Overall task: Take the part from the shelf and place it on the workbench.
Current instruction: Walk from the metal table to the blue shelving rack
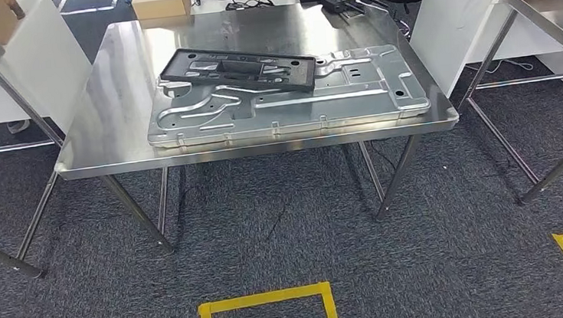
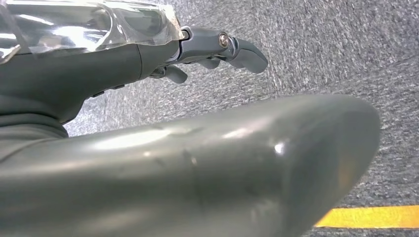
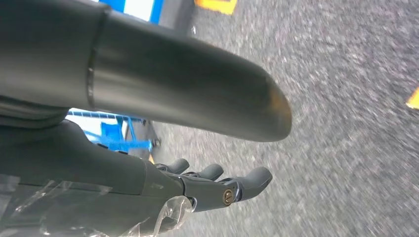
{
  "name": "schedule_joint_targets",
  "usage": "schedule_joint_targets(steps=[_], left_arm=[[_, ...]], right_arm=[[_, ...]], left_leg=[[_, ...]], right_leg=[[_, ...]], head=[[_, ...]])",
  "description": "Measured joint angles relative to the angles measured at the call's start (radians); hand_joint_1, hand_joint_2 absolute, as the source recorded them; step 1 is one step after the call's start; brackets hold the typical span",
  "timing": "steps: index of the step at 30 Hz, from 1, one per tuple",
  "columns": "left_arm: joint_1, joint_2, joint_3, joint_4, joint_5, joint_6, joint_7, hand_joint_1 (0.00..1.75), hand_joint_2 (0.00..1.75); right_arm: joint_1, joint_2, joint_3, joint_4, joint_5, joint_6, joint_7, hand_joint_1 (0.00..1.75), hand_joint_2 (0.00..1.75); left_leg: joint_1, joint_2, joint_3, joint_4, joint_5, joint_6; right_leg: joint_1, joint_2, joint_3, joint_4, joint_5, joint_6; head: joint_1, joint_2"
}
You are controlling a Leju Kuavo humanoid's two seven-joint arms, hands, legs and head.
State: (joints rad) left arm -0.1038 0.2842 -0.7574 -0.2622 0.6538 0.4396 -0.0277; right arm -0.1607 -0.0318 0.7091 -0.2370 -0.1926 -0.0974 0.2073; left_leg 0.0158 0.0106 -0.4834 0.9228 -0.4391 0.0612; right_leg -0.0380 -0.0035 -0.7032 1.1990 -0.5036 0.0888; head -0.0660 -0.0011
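Lying on the steel table (image 1: 116,104), a black plastic frame part (image 1: 236,69) rests atop a large stamped silver metal panel (image 1: 289,101); cardboard boxes (image 1: 161,0) stand behind. Left robot hand (image 2: 148,54) and right robot hand (image 3: 163,190) hang empty, fingers apart, over grey carpet (image 1: 284,228).

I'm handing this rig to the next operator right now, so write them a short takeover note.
Left hand: holds nothing, fingers apart, hanging over the carpet.
Right hand: the same, empty.
Workbench: a large silver stamped panel lies flat on it, with a black plastic part resting on the panel's far left.
Done: parts already lie on the bench.
Left: whether more remain to be fetched can't be told from here.
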Motion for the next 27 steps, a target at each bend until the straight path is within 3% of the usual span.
schedule_joint_targets(steps=[1,2,3,5,7,10,11,13,15,16,17,18,20,22,25,27], left_arm=[[0.003,0.000,-0.001,0.000,0.001,0.001,-0.001,0.00,0.00],[0.005,0.000,-0.002,0.000,0.004,0.002,-0.001,0.00,0.00],[0.006,0.000,-0.003,0.000,0.006,0.002,0.000,0.00,0.00],[0.007,0.001,-0.006,0.000,0.011,0.003,0.002,0.00,0.00],[0.005,0.003,-0.007,0.000,0.015,0.004,0.005,0.00,0.00],[0.003,0.006,-0.007,0.000,0.023,0.007,0.006,0.00,0.00],[0.004,0.006,-0.008,-0.001,0.026,0.008,0.006,0.00,0.00],[0.004,0.005,-0.009,-0.003,0.028,0.013,0.007,0.00,0.00],[0.006,0.005,-0.010,-0.004,0.029,0.019,0.009,0.00,0.00],[0.007,0.005,-0.010,-0.004,0.029,0.020,0.010,0.00,0.00],[0.008,0.005,-0.011,-0.005,0.029,0.021,0.010,0.00,0.00],[0.007,0.005,-0.012,-0.006,0.029,0.022,0.010,0.00,0.00],[0.005,0.006,-0.013,-0.007,0.030,0.023,0.010,0.00,0.00],[0.003,0.007,-0.013,-0.008,0.031,0.024,0.010,0.00,0.00],[0.004,0.007,-0.014,-0.011,0.031,0.025,0.010,0.00,0.00],[0.003,0.007,-0.014,-0.013,0.032,0.026,0.010,0.00,0.00]], right_arm=[[0.004,0.000,-0.004,0.001,-0.001,0.000,0.000,0.00,0.00],[0.008,0.000,-0.007,0.002,-0.002,0.001,0.000,0.00,0.00],[0.010,0.000,-0.010,0.003,-0.002,0.003,0.000,0.00,0.00],[0.010,0.000,-0.014,0.003,-0.003,0.008,0.000,0.00,0.00],[0.009,0.001,-0.019,0.003,-0.004,0.012,0.000,0.00,0.00],[0.007,0.004,-0.025,0.003,-0.005,0.015,0.005,0.00,0.00],[0.005,0.006,-0.027,0.003,-0.005,0.016,0.008,0.00,0.00],[0.004,0.009,-0.029,0.003,-0.005,0.017,0.012,0.00,0.00],[0.004,0.010,-0.030,0.003,-0.005,0.017,0.014,0.00,0.00],[0.005,0.011,-0.031,0.004,-0.006,0.017,0.015,0.00,0.00],[0.005,0.012,-0.031,0.004,-0.006,0.017,0.015,0.00,0.00],[0.005,0.013,-0.032,0.004,-0.007,0.017,0.015,0.00,0.00],[0.006,0.015,-0.033,0.004,-0.007,0.017,0.015,0.00,0.00],[0.004,0.016,-0.033,0.004,-0.007,0.017,0.015,0.00,0.00],[0.003,0.016,-0.034,0.004,-0.007,0.017,0.015,0.00,0.00],[0.004,0.016,-0.035,0.005,-0.007,0.018,0.016,0.00,0.00]], left_leg=[[-0.001,0.000,0.000,0.000,0.000,0.000],[-0.001,-0.001,0.001,0.000,-0.001,-0.001],[-0.001,-0.001,0.002,0.001,-0.002,-0.003],[-0.001,-0.002,0.006,0.002,-0.006,-0.013],[-0.003,-0.002,0.008,0.003,-0.009,-0.028],[0.003,-0.001,0.008,0.008,-0.014,-0.048],[0.005,-0.001,0.002,0.023,-0.028,-0.052],[0.008,-0.002,-0.040,0.123,-0.092,-0.058],[0.008,-0.002,-0.109,0.274,-0.165,-0.061],[0.008,-0.003,-0.129,0.319,-0.178,-0.062],[0.008,-0.002,-0.130,0.324,-0.172,-0.061],[0.009,-0.002,-0.108,0.284,-0.146,-0.059],[0.007,-0.002,-0.027,0.127,-0.079,-0.054],[0.002,-0.002,0.020,0.023,-0.042,-0.048],[-0.003,-0.002,0.017,0.010,-0.027,-0.030],[-0.001,-0.001,0.009,0.007,-0.013,-0.014]], right_leg=[[0.000,0.001,-0.014,0.040,-0.011,-0.001],[0.000,0.001,-0.005,0.035,-0.002,-0.002],[0.000,0.001,0.025,-0.014,0.023,-0.005],[0.002,0.001,0.111,-0.165,0.075,-0.011],[0.007,0.003,0.154,-0.245,0.091,-0.024],[0.015,0.004,0.152,-0.246,0.090,-0.048],[0.015,0.004,0.150,-0.246,0.091,-0.056],[0.014,0.002,0.146,-0.248,0.096,-0.068],[0.018,0.000,0.138,-0.248,0.100,-0.077],[0.020,0.001,0.135,-0.248,0.102,-0.079],[0.021,0.001,0.132,-0.248,0.104,-0.080],[0.022,0.001,0.130,-0.247,0.107,-0.079],[0.024,0.003,0.129,-0.246,0.112,-0.073],[0.027,0.003,0.128,-0.245,0.117,-0.064],[0.026,0.004,0.127,-0.247,0.123,-0.047],[0.022,0.004,0.110,-0.206,0.083,-0.037]], head=[[0.000,0.000],[0.000,0.000],[0.000,0.000],[0.000,0.000],[0.000,0.000],[0.000,0.000],[0.000,0.000],[0.000,0.000],[0.000,0.000],[-0.001,0.000],[-0.001,0.000],[-0.001,0.000],[-0.001,0.000],[0.000,0.000],[0.001,0.000],[0.001,0.000]])
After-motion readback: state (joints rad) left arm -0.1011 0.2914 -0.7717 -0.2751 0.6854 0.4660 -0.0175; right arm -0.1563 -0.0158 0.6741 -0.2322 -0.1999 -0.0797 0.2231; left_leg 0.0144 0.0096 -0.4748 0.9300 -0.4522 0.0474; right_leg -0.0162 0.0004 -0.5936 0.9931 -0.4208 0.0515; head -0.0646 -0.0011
